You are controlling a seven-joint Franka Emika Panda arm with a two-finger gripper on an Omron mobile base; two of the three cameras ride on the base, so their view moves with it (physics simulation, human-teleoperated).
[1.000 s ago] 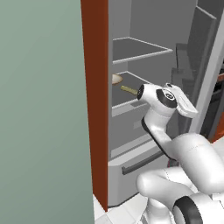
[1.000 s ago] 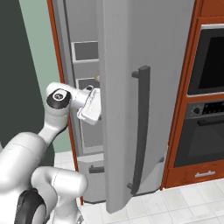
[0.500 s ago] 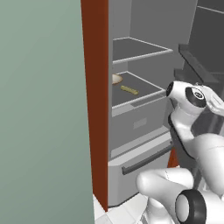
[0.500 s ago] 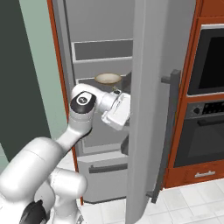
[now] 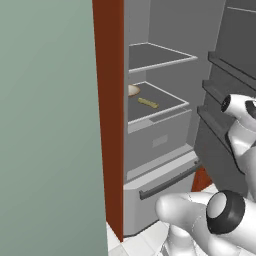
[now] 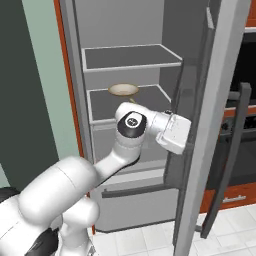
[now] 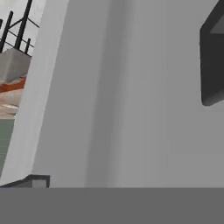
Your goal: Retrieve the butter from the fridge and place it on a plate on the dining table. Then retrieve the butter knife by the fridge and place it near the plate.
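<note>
The fridge (image 5: 159, 142) stands open, its door (image 6: 220, 100) swung wide to the right. The butter (image 5: 148, 103), a thin pale yellow stick, lies on the middle shelf next to a tan round item (image 5: 133, 90). In the right base view the tan round item (image 6: 123, 90) sits just above my arm's wrist. My gripper (image 6: 183, 140) presses against the inner face of the door, well right of the butter. Its jaws are open with nothing between them. The hand view faces the door's grey surface at close range. Plate, dining table and butter knife are out of view.
The door's long dark bar handle (image 6: 235, 155) juts out at the right. A dark oven front (image 6: 250, 65) stands behind it. A red-brown cabinet panel (image 5: 107, 100) and a green wall (image 5: 45, 125) bound the fridge's left side. Door bins (image 5: 225, 75) line the inner door.
The fridge door has swung much wider to the right with my hand against its inner side. The arm moved away from the shelf, uncovering the butter in the left base view.
</note>
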